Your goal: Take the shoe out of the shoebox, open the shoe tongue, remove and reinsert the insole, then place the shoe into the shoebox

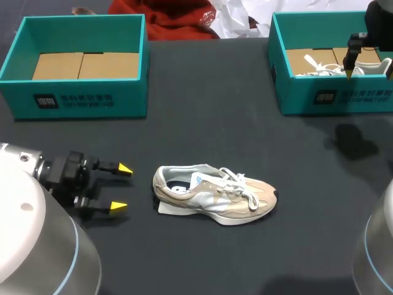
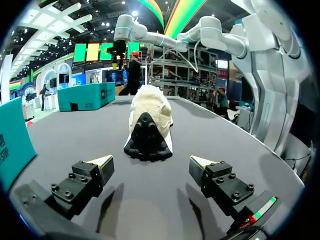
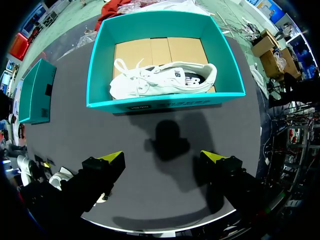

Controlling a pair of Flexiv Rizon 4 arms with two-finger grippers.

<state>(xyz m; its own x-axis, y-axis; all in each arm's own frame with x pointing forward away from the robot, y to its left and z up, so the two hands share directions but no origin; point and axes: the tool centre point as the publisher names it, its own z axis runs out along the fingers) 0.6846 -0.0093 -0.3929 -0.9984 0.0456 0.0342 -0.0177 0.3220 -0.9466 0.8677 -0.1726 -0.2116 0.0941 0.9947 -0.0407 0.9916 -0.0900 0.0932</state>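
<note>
- The shoe (image 1: 215, 193) sits on the table's near middle, toe to the right, so it is already out of its box.
- The left gripper (image 1: 121, 188) is released and waits just left of the heel; tongue, insole and reboxing seem left to do.
- The right gripper (image 3: 162, 159) is released too, above the table just near of the far right box (image 1: 338, 98).

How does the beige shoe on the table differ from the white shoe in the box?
Colour: the beige shoe is tan with pale panels, while the white shoe is white with a dark lining.
Place: the beige shoe lies on the table, while the white shoe lies inside the right box.
Pose: the beige shoe stands on its sole, and so does the white shoe.
Both are laced sneakers.
</note>
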